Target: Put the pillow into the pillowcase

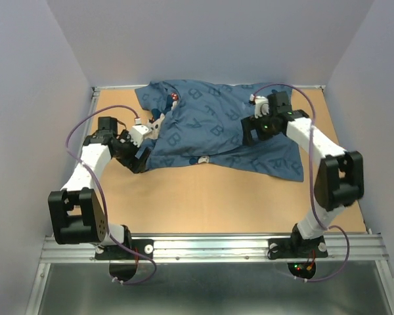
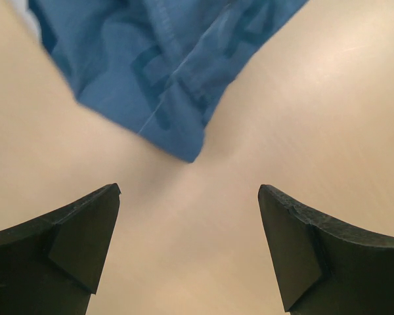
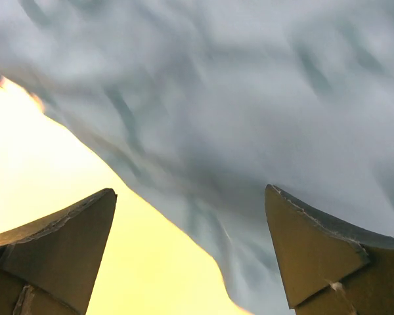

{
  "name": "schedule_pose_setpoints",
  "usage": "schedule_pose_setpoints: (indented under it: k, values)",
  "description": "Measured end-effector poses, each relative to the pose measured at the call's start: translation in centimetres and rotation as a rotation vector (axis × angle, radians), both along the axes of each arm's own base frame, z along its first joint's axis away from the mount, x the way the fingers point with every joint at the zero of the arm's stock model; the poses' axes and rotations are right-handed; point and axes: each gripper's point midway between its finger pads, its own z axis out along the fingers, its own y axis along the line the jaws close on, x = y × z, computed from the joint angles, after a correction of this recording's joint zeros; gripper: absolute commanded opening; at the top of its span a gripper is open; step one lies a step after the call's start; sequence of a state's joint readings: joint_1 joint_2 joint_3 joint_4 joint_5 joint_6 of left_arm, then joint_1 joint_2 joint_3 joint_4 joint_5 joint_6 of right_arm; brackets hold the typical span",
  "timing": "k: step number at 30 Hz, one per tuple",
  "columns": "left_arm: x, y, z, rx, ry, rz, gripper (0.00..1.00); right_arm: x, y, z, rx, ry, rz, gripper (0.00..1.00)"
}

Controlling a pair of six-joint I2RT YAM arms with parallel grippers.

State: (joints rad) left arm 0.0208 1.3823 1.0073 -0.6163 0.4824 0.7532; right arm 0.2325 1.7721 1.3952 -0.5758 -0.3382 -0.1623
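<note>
Pillowcase lies spread out, long axis running side to side between our two arms. Pillow: none showing bare; maybe inside pillowcase, we cannot tell. Left gripper fingers wide apart, empty, just off pillowcase's near left corner. Right gripper fingers likewise spread, empty, over pillowcase's right part. We judge each arm nearest its own end.

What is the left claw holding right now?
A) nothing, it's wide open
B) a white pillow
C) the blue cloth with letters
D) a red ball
A: the left claw is wide open with only bare table between its fingers, and the corner of the blue pillowcase lies just beyond the fingertips.
</note>
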Motion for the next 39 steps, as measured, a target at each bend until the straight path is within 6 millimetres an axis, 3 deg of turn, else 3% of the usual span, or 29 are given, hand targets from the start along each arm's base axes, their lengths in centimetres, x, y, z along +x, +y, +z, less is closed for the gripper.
schedule_pose_setpoints:
  k: [3, 5, 7, 11, 14, 20, 24, 25, 26, 28, 29, 30, 32, 33, 35, 39]
  values:
    - [0.7, 2.5, -0.6, 0.043, -0.012, 0.066, 0.99, -3.5, -5.0, 1.9, -0.093, -0.051, -0.056, 1.0]
    - [1.1, 3.0, -1.3, 0.06, -0.012, 0.077, 0.99, -5.6, -8.0, 1.8, -0.165, -0.057, -0.09, 1.0]
    - [1.3, 3.1, -2.7, 0.069, 0.009, 0.074, 0.99, -7.4, -10.5, 0.4, -0.236, -0.04, -0.109, 1.0]
    - [1.3, 3.2, -5.3, 0.071, 0.067, 0.074, 0.99, -10.6, -14.6, -4.2, -0.362, 0.068, -0.117, 1.0]
    - [1.6, 3.2, -6.7, 0.07, 0.094, 0.075, 0.99, -11.8, -15.8, -6.0, -0.413, 0.105, -0.092, 1.0]
    - [3.1, 3.1, -8.2, 0.069, 0.095, 0.084, 0.98, -11.3, -16.1, -9.3, -0.45, 0.133, -0.038, 1.0]
    - [4.5, 2.5, -8.3, 0.065, 0.071, 0.072, 0.89, -11.0, -16.2, -9.5, -0.456, 0.102, -0.02, 0.99]
    - [4.8, 2.2, -8.3, 0.062, 0.061, 0.069, 0.8, -11.0, -16.1, -9.5, -0.457, 0.096, -0.017, 0.97]
    - [5.1, 2.0, -8.3, 0.058, 0.053, 0.064, 0.74, -10.9, -16.2, -9.5, -0.459, 0.086, -0.014, 0.93]
    - [5.5, 1.5, -8.4, 0.051, 0.041, 0.053, 0.58, -10.8, -16.1, -9.7, -0.459, 0.069, -0.009, 0.7]
    - [5.7, 1.2, -8.4, 0.044, 0.035, 0.049, 0.33, -10.6, -16.1, -9.8, -0.458, 0.059, -0.011, 0.61]
    - [5.9, 1.0, -8.3, 0.036, 0.029, 0.045, 0.2, -10.3, -16.1, -9.9, -0.459, 0.044, -0.011, 0.43]
    - [6.0, 0.4, -8.3, 0.015, 0.032, 0.044, 0.0, -9.5, -16.2, -9.8, -0.473, 0.01, -0.014, 0.23]
    - [6.0, 0.2, -8.3, 0.003, 0.038, 0.048, 0.0, -8.9, -16.3, -9.7, -0.478, -0.01, -0.025, 0.01]
    - [5.8, 0.0, -8.3, -0.008, 0.05, 0.054, 0.0, -7.9, -16.7, -9.5, -0.501, -0.045, -0.035, 0.01]
    - [6.0, -0.2, -7.2, -0.025, 0.07, 0.089, 0.0, -7.8, -17.5, -9.2, -0.537, -0.046, -0.076, 0.01]
